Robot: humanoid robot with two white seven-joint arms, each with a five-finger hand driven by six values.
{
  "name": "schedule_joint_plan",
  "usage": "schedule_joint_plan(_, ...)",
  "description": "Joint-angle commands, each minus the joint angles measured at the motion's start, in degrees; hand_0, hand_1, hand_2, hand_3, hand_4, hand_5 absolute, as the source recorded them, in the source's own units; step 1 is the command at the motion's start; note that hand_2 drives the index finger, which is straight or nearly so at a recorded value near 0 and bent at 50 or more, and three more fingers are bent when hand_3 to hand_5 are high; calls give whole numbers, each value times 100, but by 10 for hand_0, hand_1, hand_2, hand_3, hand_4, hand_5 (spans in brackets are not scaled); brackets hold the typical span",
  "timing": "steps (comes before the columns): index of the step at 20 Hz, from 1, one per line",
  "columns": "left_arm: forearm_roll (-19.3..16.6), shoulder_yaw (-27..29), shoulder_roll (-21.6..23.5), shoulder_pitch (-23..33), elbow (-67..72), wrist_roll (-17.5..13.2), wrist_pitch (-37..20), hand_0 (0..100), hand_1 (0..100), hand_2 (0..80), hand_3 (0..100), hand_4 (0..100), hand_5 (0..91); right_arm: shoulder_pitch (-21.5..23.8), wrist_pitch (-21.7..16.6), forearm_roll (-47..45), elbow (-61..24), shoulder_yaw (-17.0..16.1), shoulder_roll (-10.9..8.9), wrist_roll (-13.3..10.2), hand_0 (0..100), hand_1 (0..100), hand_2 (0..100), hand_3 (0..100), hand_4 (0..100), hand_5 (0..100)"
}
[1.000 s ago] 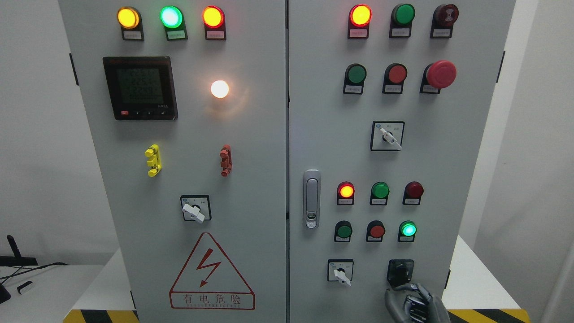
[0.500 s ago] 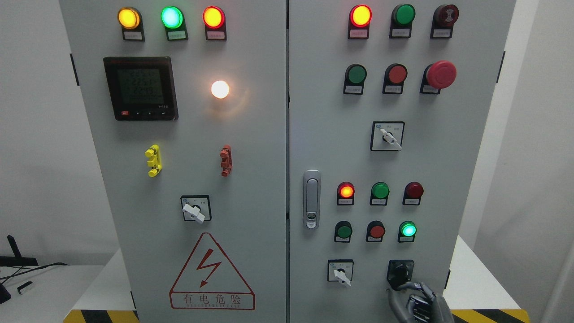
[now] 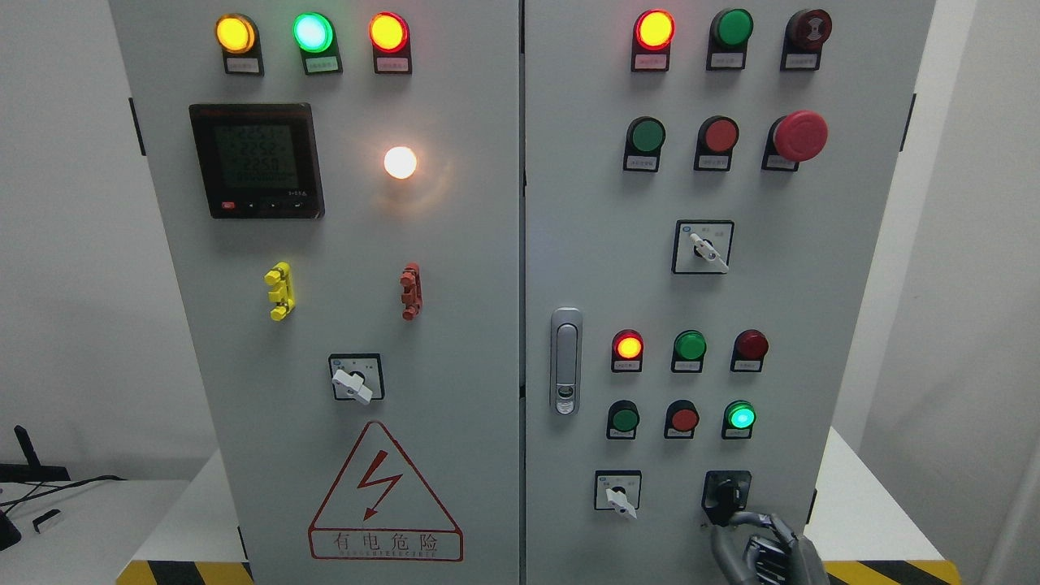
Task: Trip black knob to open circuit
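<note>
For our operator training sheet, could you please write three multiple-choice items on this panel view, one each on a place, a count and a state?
1. Where is the black knob?
A. Top left of the left door
B. Bottom right of the right door
C. Beside the meter

2. How many lamps are in the top row of the left door?
A. Three
B. One
C. Five

3. What state is the green lamp above the black knob in?
A. Dark
B. Missing
C. Lit

Key: B, it sits low on the right door, just above the right hand; A, yellow, green and red lamps; C, it glows bright green.
</note>
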Motion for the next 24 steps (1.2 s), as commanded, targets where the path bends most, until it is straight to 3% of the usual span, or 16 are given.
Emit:
schedule_joint_plan(1,-176,0,1,0,0,-2,1,120,389,0,0,0,0,21,21,1,15,-62,-4,-9,389,736,441,1000,984,958)
schedule_joint_plan(16,-176,0,1,0,0,-2,1,120,389,0,0,0,0,39,4,1,85,-413,-30,35,392,733,440,1000,983,956)
schedule_joint_plan(24,-176,0,1,0,0,-2,1,120,389,0,0,0,0,223,-23,-52,-72,-554,-206,35,412,730,448,1000,971,944)
